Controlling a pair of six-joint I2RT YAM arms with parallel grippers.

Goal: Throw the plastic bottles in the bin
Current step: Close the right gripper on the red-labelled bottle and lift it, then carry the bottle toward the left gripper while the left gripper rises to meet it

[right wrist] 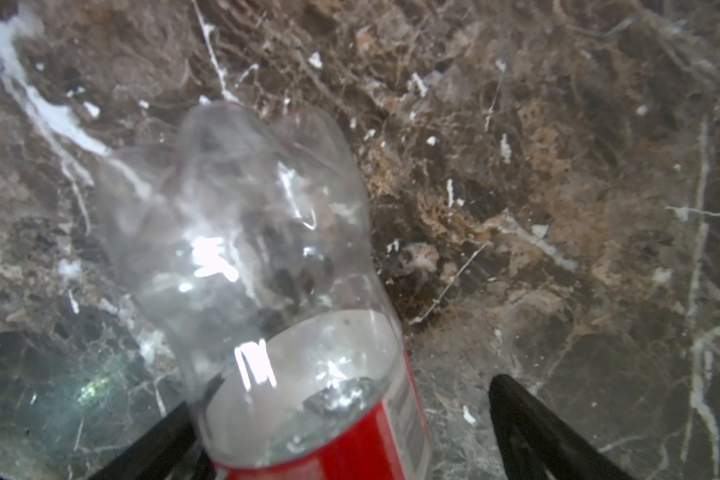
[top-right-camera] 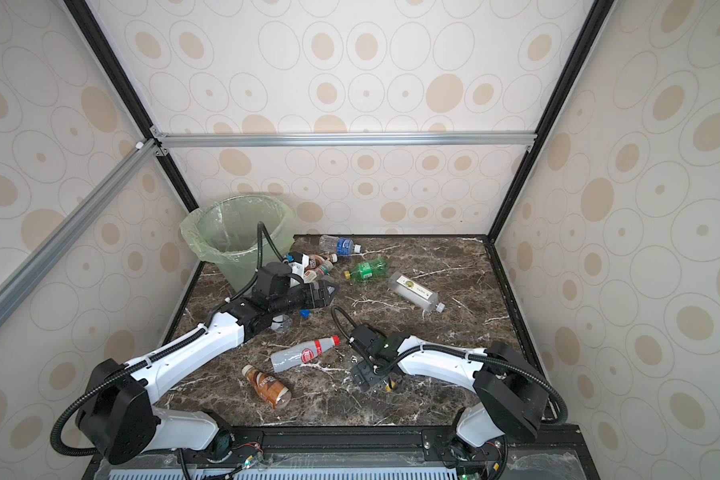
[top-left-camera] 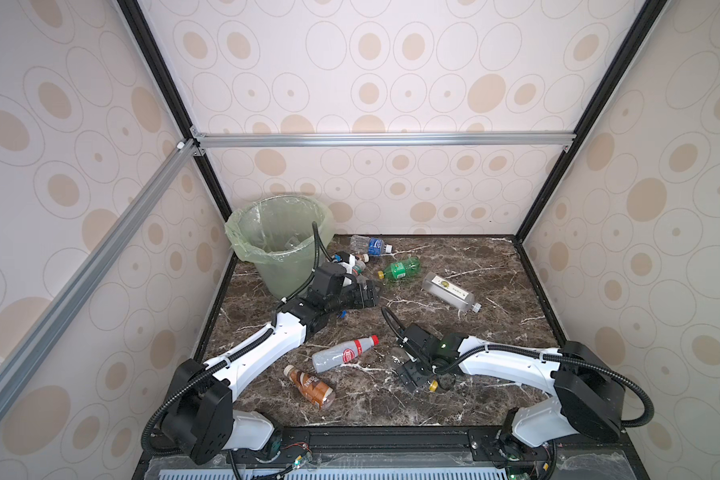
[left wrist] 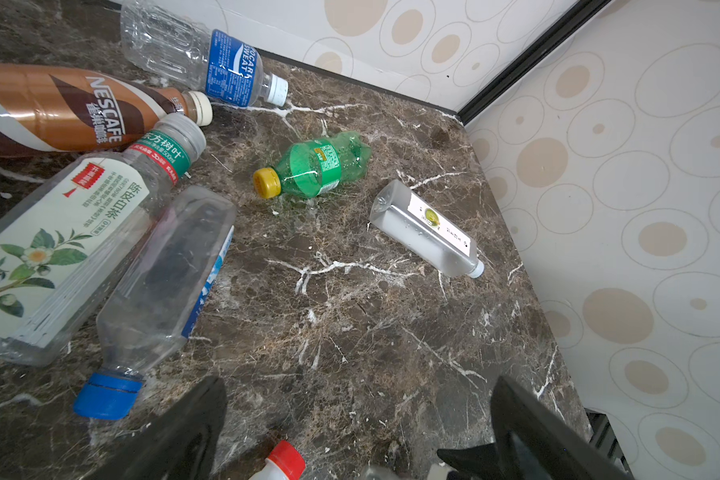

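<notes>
Smooth, round, translucent green bin (top-left-camera: 235,239) stands far left on the veined brown marble tabletop (top-left-camera: 495,282). Crinkled plastic bottles (top-left-camera: 400,268) lie scattered right of it. The left fingers (left wrist: 528,432) spread wide, empty; the right fingers (right wrist: 533,432) spread astride 1 crushed clear red-labelled bottle (right wrist: 267,249).

You see a dark marble counter (top-left-camera: 474,262). On it stands the bin (top-left-camera: 283,274); a green bottle (top-left-camera: 400,268) lies near the bin, a brown-labelled bottle (top-left-camera: 310,386) well apart from it.
</notes>
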